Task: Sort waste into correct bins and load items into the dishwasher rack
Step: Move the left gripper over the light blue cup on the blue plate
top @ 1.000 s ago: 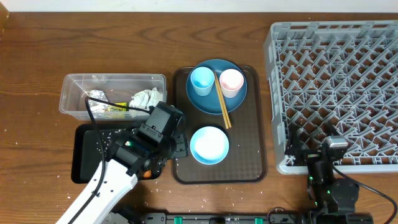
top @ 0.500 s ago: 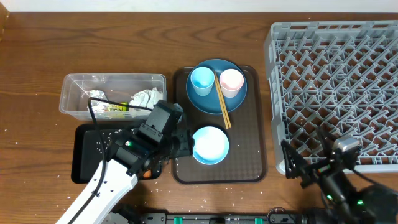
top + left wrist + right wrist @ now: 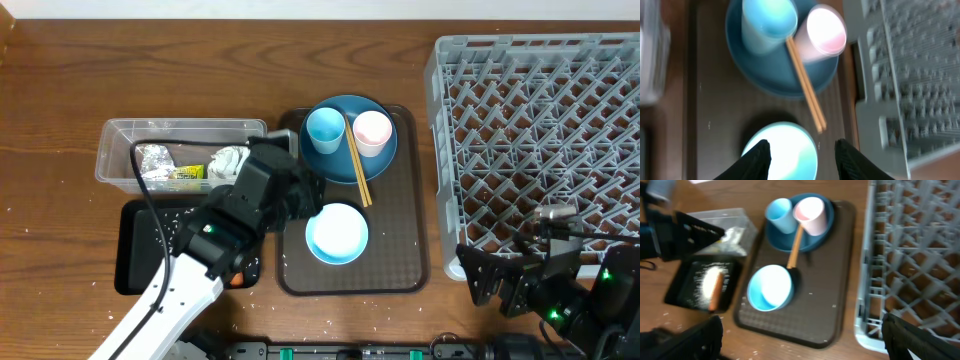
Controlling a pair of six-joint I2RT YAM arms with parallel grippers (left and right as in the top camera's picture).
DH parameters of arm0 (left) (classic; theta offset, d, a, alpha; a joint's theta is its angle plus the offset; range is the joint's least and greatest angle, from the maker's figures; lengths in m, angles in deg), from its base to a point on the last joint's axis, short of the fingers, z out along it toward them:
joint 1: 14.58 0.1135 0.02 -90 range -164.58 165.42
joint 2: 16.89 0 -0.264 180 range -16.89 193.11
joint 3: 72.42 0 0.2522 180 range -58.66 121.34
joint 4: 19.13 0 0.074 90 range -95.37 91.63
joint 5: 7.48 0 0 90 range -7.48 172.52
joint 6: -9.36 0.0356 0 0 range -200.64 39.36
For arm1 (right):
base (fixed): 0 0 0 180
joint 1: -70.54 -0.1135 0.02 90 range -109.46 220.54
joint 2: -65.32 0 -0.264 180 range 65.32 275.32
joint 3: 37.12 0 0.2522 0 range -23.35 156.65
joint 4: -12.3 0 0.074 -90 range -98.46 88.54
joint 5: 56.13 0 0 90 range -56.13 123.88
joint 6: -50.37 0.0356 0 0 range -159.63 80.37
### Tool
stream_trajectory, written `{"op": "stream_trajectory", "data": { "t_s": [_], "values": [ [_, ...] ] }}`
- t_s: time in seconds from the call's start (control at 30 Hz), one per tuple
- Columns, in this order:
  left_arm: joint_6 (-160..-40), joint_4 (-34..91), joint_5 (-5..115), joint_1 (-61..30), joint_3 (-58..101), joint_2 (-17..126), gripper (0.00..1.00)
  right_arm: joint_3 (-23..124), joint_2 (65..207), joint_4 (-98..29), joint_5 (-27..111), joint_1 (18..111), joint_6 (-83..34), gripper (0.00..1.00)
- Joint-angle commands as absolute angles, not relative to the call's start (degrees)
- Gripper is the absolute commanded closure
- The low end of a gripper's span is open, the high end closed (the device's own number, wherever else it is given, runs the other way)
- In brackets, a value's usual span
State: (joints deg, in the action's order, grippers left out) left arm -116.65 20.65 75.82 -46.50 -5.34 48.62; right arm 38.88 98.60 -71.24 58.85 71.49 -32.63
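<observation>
left jaws: left gripper [image 3: 802,152] partly parted, empty
right jaws: right gripper [image 3: 801,325] spread wide, empty, by near corner of dishwasher rack [image 3: 540,130]
likely target: pale blue cup [image 3: 337,232], on blue plate
key relation: bowl just below left jaws, slightly off-centre; left arm nearer, right well apart
chopsticks [image 3: 358,160]: long axis far-to-near across blue plate [image 3: 335,170], near tips beside bowl
</observation>
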Motion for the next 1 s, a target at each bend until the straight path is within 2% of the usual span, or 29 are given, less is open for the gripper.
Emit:
{"op": "stream_trajectory", "data": {
  "t_s": [0.0,0.2,0.37,0.57,0.83,0.97],
  "values": [
    [-116.48,16.91,80.23,-46.06,-4.42,51.49,0.55,37.72,98.82,-71.04,52.75,71.75,-33.72,0.01],
    [-116.50,7.01,80.23,-43.61,-4.23,58.70,0.56,37.46,98.82,-71.08,49.73,71.75,-33.72,0.01],
    [-116.65,6.37,79.95,-38.50,-0.45,65.56,0.56,37.03,98.82,-71.13,49.71,71.75,-33.72,0.01],
    [-115.28,9.78,70.81,-33.62,8.62,73.61,0.56,35.76,98.84,-71.02,49.71,71.75,-33.72,0.01],
    [-112.50,24.63,69.61,-33.03,23.22,82.55,0.56,35.19,98.84,-69.38,49.69,71.75,-33.72,0.01],
    [-111.69,25.98,69.46,-33.03,23.97,85.02,0.57,34.60,98.84,-68.46,49.73,71.75,-33.70,0.01]
  ]
}}
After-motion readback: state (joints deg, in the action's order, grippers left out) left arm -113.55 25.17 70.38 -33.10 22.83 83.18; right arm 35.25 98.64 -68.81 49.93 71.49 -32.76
